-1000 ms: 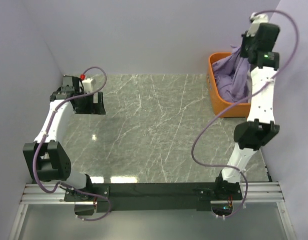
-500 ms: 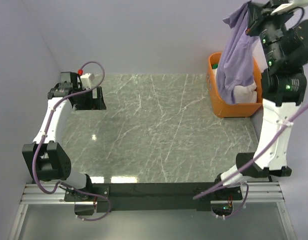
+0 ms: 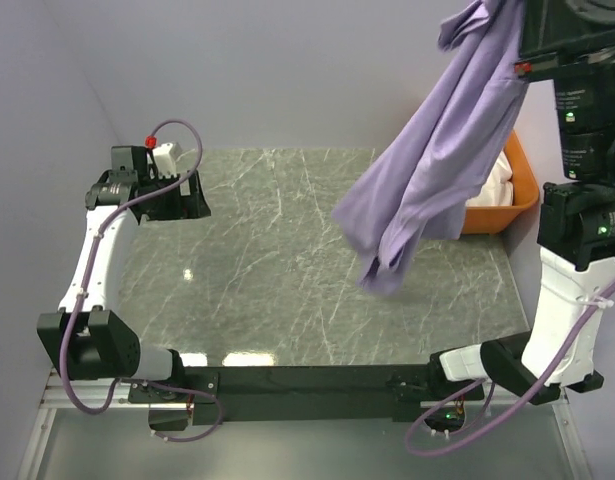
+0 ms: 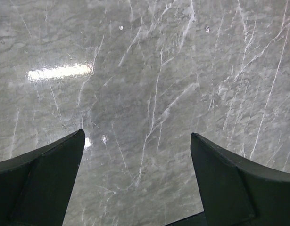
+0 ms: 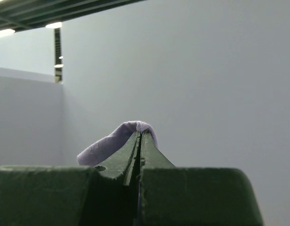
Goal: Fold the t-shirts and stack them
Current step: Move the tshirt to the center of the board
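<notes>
My right gripper is raised high at the top right and shut on the lavender t-shirt. The shirt hangs down and swings out left over the table, its lower end near the table's right middle. In the right wrist view a fold of the lavender cloth pokes out over my closed right gripper. The white t-shirt lies in the orange tub. My left gripper is open and empty at the far left; the left wrist view shows only bare marble between its fingers.
The orange tub stands at the table's far right edge, partly hidden by the hanging shirt. The grey marble table spreads between the two arms. Lavender walls close in the left, back and right sides.
My right arm has lifted the lavender shirt out of the tub, and the shirt has swung left over the table. The white shirt now shows in the tub. The left arm shifted slightly.
</notes>
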